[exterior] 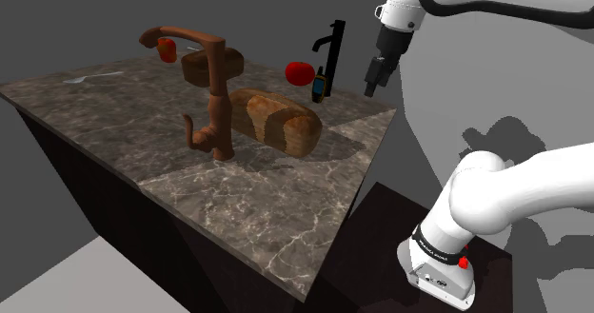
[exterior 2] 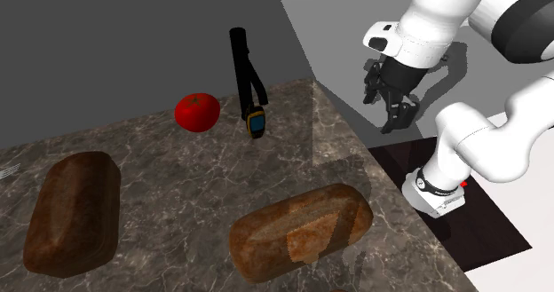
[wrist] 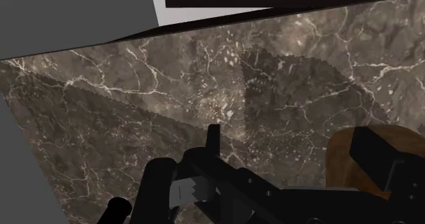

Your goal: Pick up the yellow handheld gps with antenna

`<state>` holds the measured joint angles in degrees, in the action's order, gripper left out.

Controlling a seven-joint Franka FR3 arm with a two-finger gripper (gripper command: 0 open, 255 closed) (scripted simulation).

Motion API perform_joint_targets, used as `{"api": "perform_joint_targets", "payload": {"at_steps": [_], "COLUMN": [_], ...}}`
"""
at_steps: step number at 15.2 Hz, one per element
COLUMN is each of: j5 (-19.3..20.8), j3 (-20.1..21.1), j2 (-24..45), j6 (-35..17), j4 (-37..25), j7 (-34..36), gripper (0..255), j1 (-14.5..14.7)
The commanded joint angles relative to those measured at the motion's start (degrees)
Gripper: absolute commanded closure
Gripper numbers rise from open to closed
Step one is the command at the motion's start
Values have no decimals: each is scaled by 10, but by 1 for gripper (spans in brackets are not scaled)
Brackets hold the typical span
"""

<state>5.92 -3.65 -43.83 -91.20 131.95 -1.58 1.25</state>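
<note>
**Upright GPS at the worktop's far edge, open hand beside it**

Shoulder view, read left to right. A red tomato (exterior: 299, 71) sits by the far edge of the marble worktop (exterior: 238, 202). Just beside it stands the handheld GPS (exterior: 319, 86), a small yellow-rimmed body with a blue screen. A separate black faucet (exterior: 335, 45) rises tall behind it, and the GPS's long axis runs near upright. A brown loaf (exterior: 276, 119) lies nearer the middle of the worktop, apart from both. The gripper (exterior: 373, 81) hangs raised by the worktop's corner at this view's right, near the GPS but not touching it. Its fingers point down and stand apart with nothing between them.

In the second exterior view the GPS (exterior 2: 256, 122) leans slightly, and the gripper (exterior 2: 388, 111) sits past the worktop's right edge. On this evidence, the hand would need to travel toward the shoulder view's left and descend to bracket the narrow body.
</note>
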Motion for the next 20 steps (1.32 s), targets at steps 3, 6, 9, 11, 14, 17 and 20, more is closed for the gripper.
{"api": "perform_joint_targets", "payload": {"at_steps": [3,6,9,11,14,17,20], "j5": [0,-6,-19,-33,-63,-108,-173], "j3": [-23,-58,-95,-120,-161,-207,-259], "j2": [11,33,63,87,127,171,219], "j6": [-54,-134,-212,-262,-332,-396,-448], "j4": [11,23,26,23,13,-6,-34], "j7": [-16,-41,-70,-92,-131,-180,-241], "gripper": [0,0,0,0,0,0,0], "j1": [-2,-2,2,8,24,49,84]}}
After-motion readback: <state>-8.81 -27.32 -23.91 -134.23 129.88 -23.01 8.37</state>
